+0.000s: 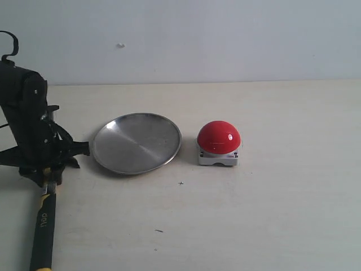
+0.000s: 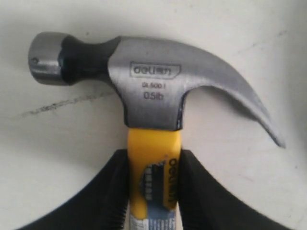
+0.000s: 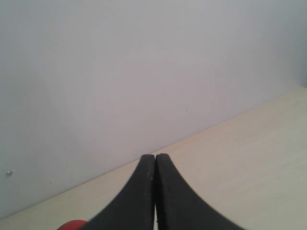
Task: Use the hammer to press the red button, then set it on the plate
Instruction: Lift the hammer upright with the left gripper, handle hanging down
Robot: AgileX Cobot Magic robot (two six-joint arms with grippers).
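- Hammer (image 2: 144,91) sits far left, handle pointing toward us; we find the left gripper (image 2: 153,160) clamped on its neck below the head.
- Button (image 1: 218,137) sits rightward, past the plate (image 1: 137,142).
- Right gripper (image 3: 155,160): closed, empty.

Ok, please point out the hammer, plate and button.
hammer (image 2: 148,91), left wrist view, on the metal head.
plate (image 1: 137,142), exterior view, on its bare middle.
button (image 1: 218,136), exterior view, on the red dome.

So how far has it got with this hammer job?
Early: only the grasp looks done; the left gripper grips the hammer by its yellow handle, just below the head. Remaining: pressing the red button, well away from the hammer, then laying it on the plate, which holds nothing.
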